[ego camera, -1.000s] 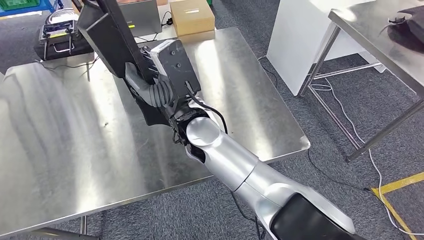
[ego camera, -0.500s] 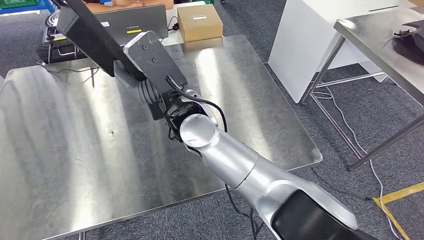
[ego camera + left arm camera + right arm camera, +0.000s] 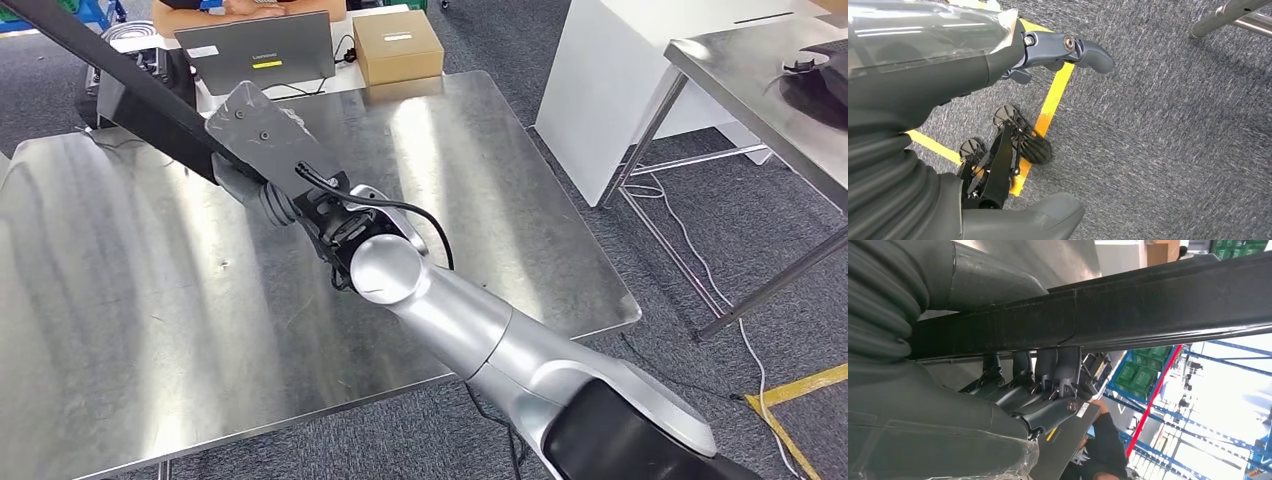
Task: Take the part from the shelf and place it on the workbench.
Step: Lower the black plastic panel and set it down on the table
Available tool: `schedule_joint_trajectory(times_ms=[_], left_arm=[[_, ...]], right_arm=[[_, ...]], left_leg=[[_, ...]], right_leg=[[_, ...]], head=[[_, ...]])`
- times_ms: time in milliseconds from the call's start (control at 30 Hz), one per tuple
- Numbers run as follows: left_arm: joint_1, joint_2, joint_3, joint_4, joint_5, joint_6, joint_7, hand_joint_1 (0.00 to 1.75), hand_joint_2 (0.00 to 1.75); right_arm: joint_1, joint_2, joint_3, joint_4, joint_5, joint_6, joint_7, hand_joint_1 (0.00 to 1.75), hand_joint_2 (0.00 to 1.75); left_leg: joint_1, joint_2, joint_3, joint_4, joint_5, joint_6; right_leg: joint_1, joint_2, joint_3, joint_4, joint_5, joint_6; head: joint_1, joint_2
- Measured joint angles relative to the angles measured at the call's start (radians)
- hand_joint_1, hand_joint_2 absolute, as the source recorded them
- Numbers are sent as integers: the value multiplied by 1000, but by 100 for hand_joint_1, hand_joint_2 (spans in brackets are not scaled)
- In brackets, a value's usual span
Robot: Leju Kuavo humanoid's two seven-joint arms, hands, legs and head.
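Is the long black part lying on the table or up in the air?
In the air: the right hand holds the part tilted above the table.

Black part (image 3: 120, 95) up at ten o'clock, clasped by the grey right hand (image 3: 265, 165) on its silver arm. Shiny steel workbench (image 3: 130, 300), tan box (image 3: 398, 45) at twelve, yellow floor tape (image 3: 795, 375) at four on grey carpet.
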Motion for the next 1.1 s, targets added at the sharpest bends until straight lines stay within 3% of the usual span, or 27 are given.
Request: schedule_joint_trajectory(times_ms=[100, 167, 300, 400, 900, 1100], left_arm=[[-1, 0, 5, 0, -2, 2, -2, 0, 175], [-1, 0, 7, 0, -5, 8, -13, 0, 175], [-4, 0, 9, 0, -8, 40, -60, 0, 175], [-4, 0, 10, 0, -7, 51, -97, 0, 175], [-7, 12, 36, -3, 24, 33, -123, 0, 175], [-7, 18, 42, -5, 28, 22, -121, 0, 175]], right_arm=[[-7, 0, 11, 2, 22, 19, 25, 175, 175], [-17, 0, 26, 8, 80, 71, 89, 175, 175], [-20, -2, 73, 47, 278, 227, 252, 175, 175], [8, -2, 103, 102, 415, 298, 320, 175, 175], [63, -2, 167, 315, 720, 423, 465, 175, 175], [67, -2, 166, 401, 798, 429, 476, 175, 175]], left_leg=[[1, 0, 0, 0, 0, 0], [1, 0, 1, 0, 0, 0], [3, 0, 1, 0, 0, 0], [3, 0, 1, 0, 0, 0], [2, 0, 0, 0, 0, -1], [2, 0, 1, 0, 0, -1]], right_leg=[[0, 0, -1, 1, 0, 0], [0, 0, -1, 1, 0, 0], [0, 0, -1, 1, -1, -1], [1, 0, -1, 2, -1, -1], [0, 0, -2, 2, 0, 0], [0, 0, -1, 2, 0, 0]], head=[[0, 0], [0, 0], [0, 0], [0, 0], [0, 0], [0, 0]])
